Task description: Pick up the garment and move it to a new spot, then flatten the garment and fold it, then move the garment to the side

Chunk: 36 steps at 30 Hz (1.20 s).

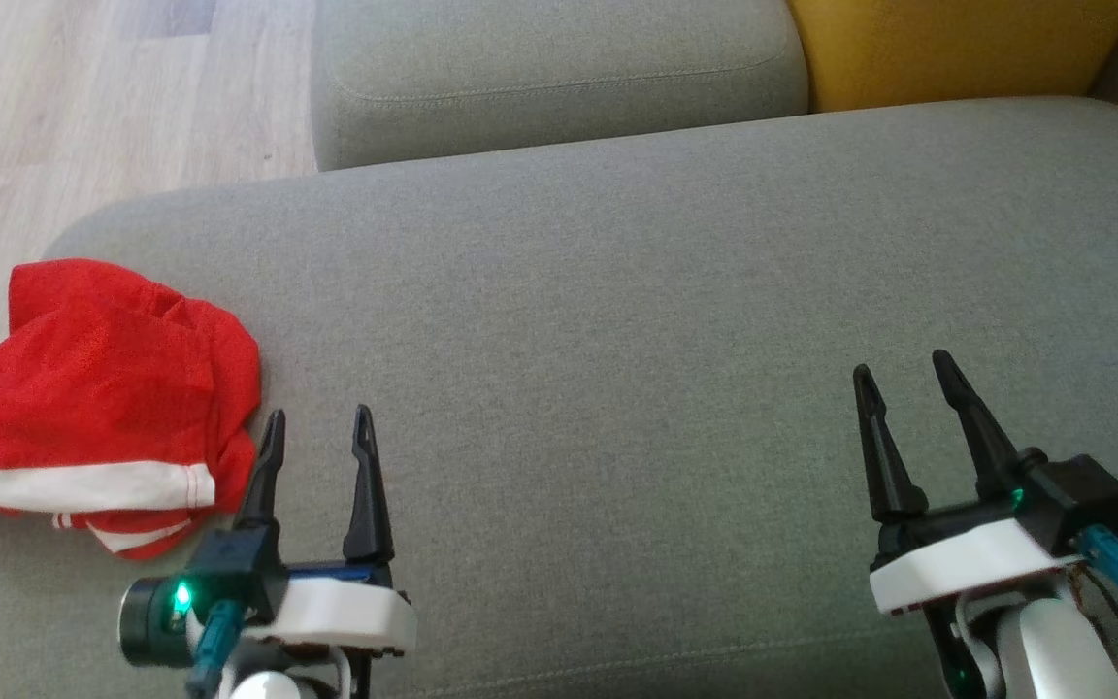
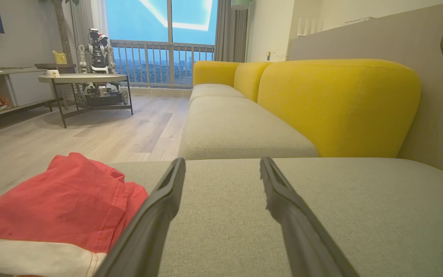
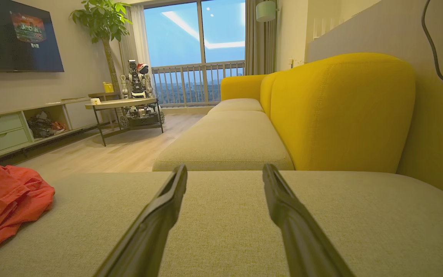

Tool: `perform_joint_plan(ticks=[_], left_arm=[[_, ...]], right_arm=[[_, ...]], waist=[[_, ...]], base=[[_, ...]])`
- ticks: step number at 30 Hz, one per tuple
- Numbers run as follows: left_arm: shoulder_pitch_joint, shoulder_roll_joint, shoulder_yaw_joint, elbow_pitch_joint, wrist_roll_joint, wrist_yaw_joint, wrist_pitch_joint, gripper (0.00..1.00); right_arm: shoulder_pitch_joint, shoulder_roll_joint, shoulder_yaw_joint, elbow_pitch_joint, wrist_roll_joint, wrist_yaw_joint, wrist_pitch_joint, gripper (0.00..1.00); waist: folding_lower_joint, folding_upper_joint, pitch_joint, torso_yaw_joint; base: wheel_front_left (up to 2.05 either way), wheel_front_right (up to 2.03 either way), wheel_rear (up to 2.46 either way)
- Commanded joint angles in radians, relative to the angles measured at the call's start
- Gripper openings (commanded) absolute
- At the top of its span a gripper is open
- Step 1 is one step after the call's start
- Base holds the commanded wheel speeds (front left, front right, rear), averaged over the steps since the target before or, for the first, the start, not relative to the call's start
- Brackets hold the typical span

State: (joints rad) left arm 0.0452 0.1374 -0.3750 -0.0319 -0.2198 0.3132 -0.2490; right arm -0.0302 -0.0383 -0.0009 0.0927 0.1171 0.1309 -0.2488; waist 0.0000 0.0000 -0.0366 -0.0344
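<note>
Two grippers: the left gripper point(image 1: 318, 413) and the right gripper point(image 1: 901, 362) both stand with the jaws spread wide and hold nothing, low over the grey sofa seat point(image 1: 617, 291)
Garment: the red garment point(image 1: 103, 388) with a white band lies crumpled just to the left of the left gripper, very near its outer finger point(image 1: 263, 476); I cannot tell if they touch; it is well apart from the right gripper, far on that gripper's left
Seat edge: the heap lies at the end of the seat, on the side away from both grippers, and part of it seems to reach over the edge; beyond it is the wooden floor point(image 1: 83, 97)
Risk of a push: if the left gripper goes sideways with the fingers low, I think the outer finger can shove the heap over the edge and down to the floor
Risk of a thin grip: the heap has many folds; a pinch on only the top layer may lift one corner, and the rest can slip out during the carry
Risk of a deep grip: fingers pressed too far down may catch the seat fabric together with the cloth
Risk for the right gripper: to help it must cross in front of the left gripper, so the two arms may meet
</note>
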Motion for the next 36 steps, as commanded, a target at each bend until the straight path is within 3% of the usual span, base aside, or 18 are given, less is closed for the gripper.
perform_joint_plan(ticks=[1,7,14,29,36], left_arm=[[-0.026,-0.008,0.046,-0.026,0.025,-0.013,-0.013,1.00],[-0.014,-0.048,0.100,0.012,0.045,-0.087,-0.013,1.00],[-0.011,-0.075,0.144,0.028,0.063,-0.138,-0.013,1.00],[-0.009,-0.086,0.174,0.046,0.081,-0.177,-0.013,1.00],[-0.015,-0.087,0.170,0.053,0.077,-0.177,-0.013,1.00]], right_arm=[[-0.034,-0.012,0.025,-0.032,0.001,0.000,-0.013,1.00],[-0.035,-0.012,0.028,-0.018,0.041,0.000,-0.013,1.00],[-0.036,-0.012,0.032,-0.013,0.043,0.000,-0.013,1.00],[-0.037,-0.012,0.026,-0.012,0.046,0.000,-0.013,1.00],[-0.029,-0.012,0.032,-0.015,0.051,0.000,-0.013,1.00]], waist=[[0.0000,0.0000,-0.001,0.000],[0.0000,0.0000,-0.001,0.000],[0.0000,0.0000,0.001,0.002],[0.0000,0.0000,0.001,0.004],[0.0000,0.0000,0.000,0.045]], base=[[0.00,0.00,0.00],[0.00,0.00,0.00],[0.00,0.00,0.00],[0.00,0.00,0.00],[0.00,0.00,0.00]])
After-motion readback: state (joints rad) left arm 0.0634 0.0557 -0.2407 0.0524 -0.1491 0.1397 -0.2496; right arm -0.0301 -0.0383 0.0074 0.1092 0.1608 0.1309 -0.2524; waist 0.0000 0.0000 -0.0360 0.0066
